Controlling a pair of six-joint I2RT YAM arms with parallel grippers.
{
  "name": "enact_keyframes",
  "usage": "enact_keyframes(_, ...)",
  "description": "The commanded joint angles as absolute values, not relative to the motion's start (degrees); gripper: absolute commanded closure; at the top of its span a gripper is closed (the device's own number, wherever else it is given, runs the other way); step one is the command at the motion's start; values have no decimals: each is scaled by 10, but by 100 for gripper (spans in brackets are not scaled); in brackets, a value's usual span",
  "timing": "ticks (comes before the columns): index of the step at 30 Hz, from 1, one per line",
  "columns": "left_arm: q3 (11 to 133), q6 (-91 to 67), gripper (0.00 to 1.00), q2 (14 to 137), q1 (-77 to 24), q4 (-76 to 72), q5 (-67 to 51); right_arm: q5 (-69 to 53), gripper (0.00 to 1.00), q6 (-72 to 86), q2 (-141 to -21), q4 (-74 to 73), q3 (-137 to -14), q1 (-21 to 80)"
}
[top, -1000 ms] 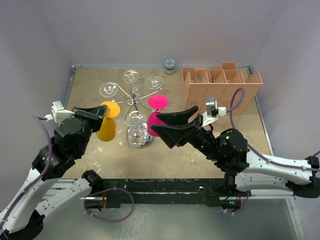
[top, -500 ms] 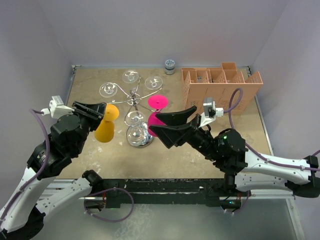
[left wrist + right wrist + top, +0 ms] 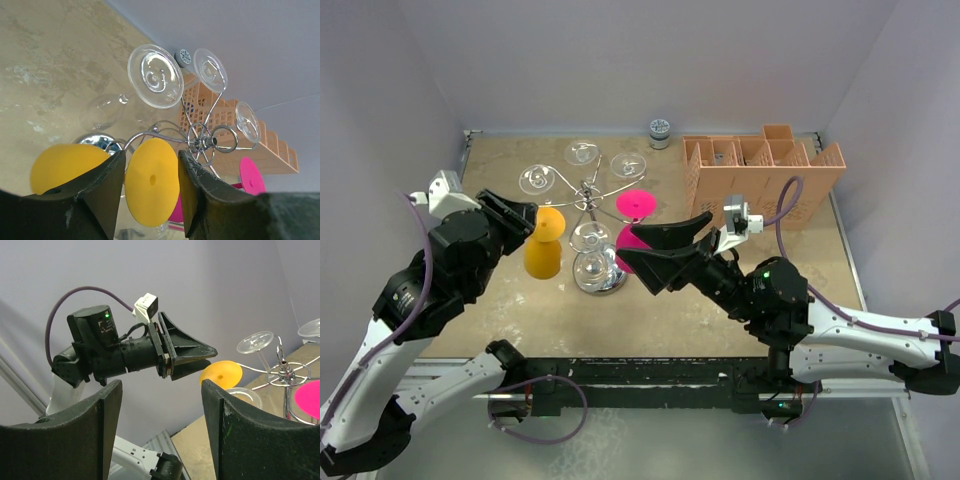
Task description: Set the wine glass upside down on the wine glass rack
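Note:
The yellow wine glass [image 3: 543, 258] is upside down at the left side of the silver wire rack [image 3: 586, 190], foot up beside a scroll arm. My left gripper [image 3: 523, 218] is at the foot's left, jaws parted. In the left wrist view, the yellow foot [image 3: 152, 185] shows between the fingers of my left gripper [image 3: 151, 155], with the rack hub [image 3: 205, 142] behind. I cannot tell whether the pads touch the foot. My right gripper [image 3: 630, 248] is open and empty, right of the rack. The right wrist view shows the yellow foot [image 3: 221, 374] past the left gripper's tips.
Several clear glasses [image 3: 537, 180] and a pink glass [image 3: 636, 205] hang on the rack above its mirrored base [image 3: 610, 283]. An orange-pink slotted box [image 3: 760, 175] stands at the back right. A small grey jar [image 3: 660, 132] is at the back wall.
My left gripper stayed about where it was, and its wrist turned. The right arm barely shifted.

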State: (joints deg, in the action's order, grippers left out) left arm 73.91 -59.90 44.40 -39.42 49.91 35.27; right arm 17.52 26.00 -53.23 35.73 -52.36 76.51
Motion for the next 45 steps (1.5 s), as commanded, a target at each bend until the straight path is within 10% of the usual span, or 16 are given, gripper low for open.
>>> enact_keyframes(1,788,-527,56,459,-394,541,375,198,33,259,-525,361,-532,767)
enact_keyframes(14,845,-415,51,442,-394,559,435,273,32,286,-492,262,-537,768)
enact_keyframes(30,796,-319,47,304,-394,541,531,595,27,383,-409,-218,-646,767)
enact_keyframes(45,828,-280,43,281,-394,547,554,662,28,414,-327,-273,-662,767)
